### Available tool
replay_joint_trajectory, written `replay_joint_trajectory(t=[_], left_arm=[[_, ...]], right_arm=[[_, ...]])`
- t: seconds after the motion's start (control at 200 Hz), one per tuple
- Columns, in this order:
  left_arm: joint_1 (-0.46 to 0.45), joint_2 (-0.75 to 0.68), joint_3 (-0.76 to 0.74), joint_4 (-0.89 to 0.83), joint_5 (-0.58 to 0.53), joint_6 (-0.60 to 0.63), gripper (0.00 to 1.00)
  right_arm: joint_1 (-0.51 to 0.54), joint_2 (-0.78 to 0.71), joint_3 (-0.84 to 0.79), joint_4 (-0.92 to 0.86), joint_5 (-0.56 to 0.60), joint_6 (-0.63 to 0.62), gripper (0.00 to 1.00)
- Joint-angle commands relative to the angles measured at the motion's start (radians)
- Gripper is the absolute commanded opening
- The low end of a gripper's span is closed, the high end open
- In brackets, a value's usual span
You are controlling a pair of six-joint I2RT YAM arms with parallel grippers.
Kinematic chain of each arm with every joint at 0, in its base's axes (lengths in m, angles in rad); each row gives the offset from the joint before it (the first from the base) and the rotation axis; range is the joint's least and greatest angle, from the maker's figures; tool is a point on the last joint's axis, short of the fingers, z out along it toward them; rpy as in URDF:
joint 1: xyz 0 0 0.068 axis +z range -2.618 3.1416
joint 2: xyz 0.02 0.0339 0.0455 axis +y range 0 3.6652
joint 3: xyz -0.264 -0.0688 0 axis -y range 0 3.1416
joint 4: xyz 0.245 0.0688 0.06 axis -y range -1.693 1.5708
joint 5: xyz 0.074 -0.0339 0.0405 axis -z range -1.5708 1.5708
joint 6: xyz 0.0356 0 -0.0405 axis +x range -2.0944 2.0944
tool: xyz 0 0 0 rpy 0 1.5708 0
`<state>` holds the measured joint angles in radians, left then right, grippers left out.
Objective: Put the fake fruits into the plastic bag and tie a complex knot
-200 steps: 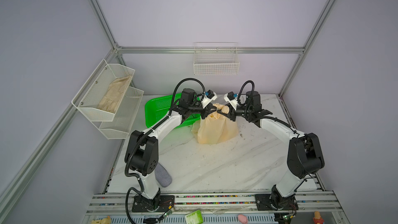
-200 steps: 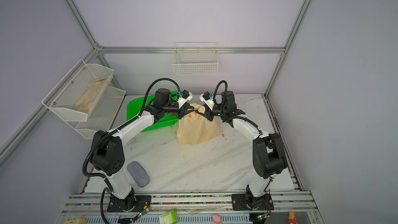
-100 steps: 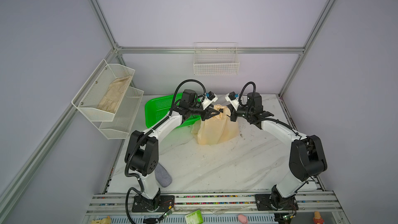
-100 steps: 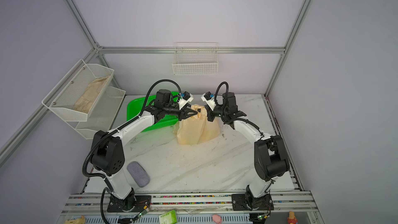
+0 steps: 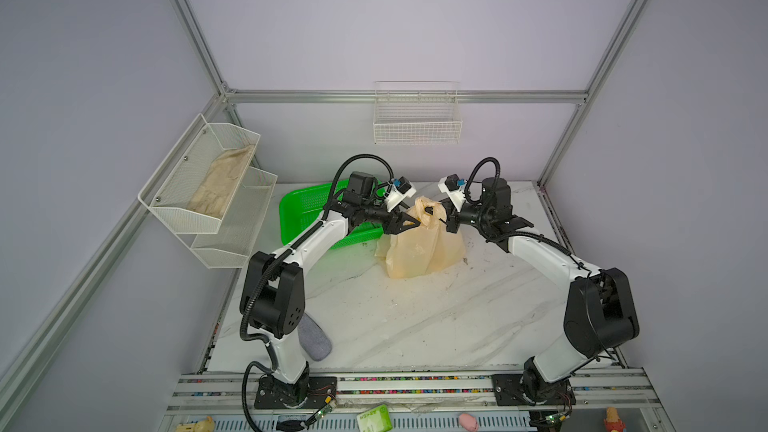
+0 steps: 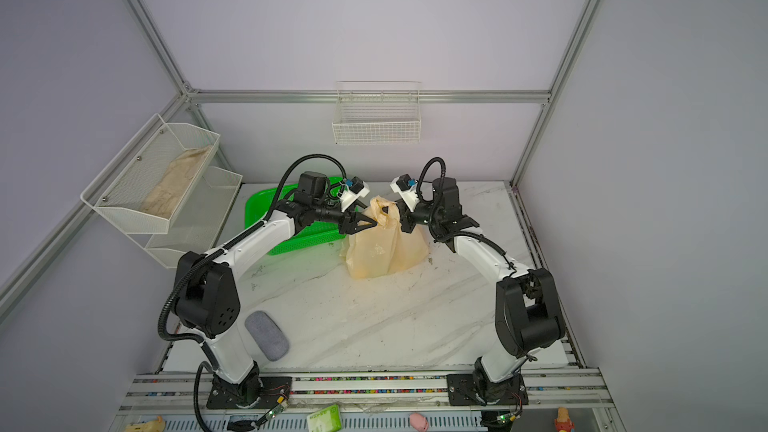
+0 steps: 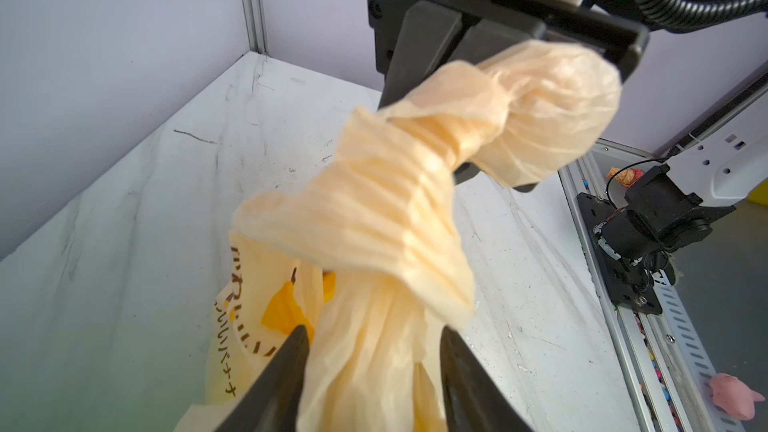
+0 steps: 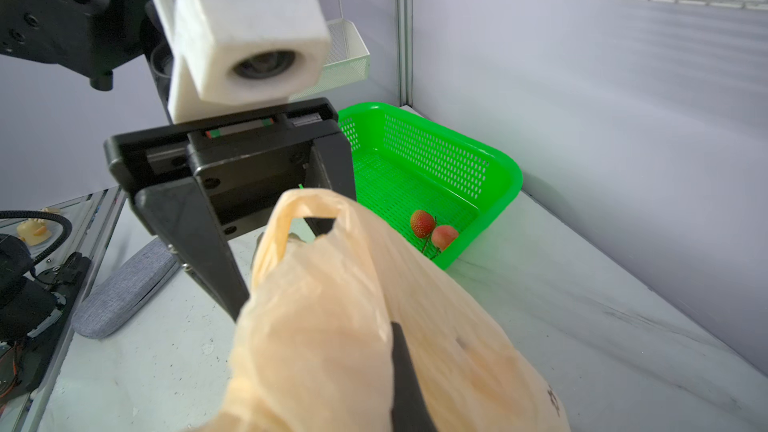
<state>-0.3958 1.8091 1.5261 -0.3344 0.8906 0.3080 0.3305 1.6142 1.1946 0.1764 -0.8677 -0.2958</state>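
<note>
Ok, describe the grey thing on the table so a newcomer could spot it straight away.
On the white marble table, look at the near edge by the foot of the left arm. A flat grey fabric case with rounded ends lies there. It is the only grey, soft-looking thing: the bag is pale orange, the basket bright green.

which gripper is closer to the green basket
Left. The left gripper is just beside the green basket, at the plastic bag; the right gripper is across the bag from it.
</note>
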Motion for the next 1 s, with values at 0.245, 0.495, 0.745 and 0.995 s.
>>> replay_joint_trajectory(t=[0.245,0.495,0.745,0.995], left_arm=[[-0.016,0.030,0.135,-0.001,-0.025,0.007,0.39],[-0.021,0.000,0.107,0.010,-0.103,-0.034,0.00],[-0.021,-0.063,0.010,0.039,-0.221,-0.131,0.00],[-0.021,-0.086,-0.069,0.083,-0.125,-0.183,0.00]], right_arm=[[0.010,-0.019,-0.005,0.057,-0.038,0.015,0.00],[0.011,-0.033,0.015,-0.064,0.135,-0.080,0.00],[0.019,-0.062,-0.001,-0.105,0.279,-0.123,0.00],[0.075,-0.070,-0.035,-0.034,0.423,-0.068,0.00]])
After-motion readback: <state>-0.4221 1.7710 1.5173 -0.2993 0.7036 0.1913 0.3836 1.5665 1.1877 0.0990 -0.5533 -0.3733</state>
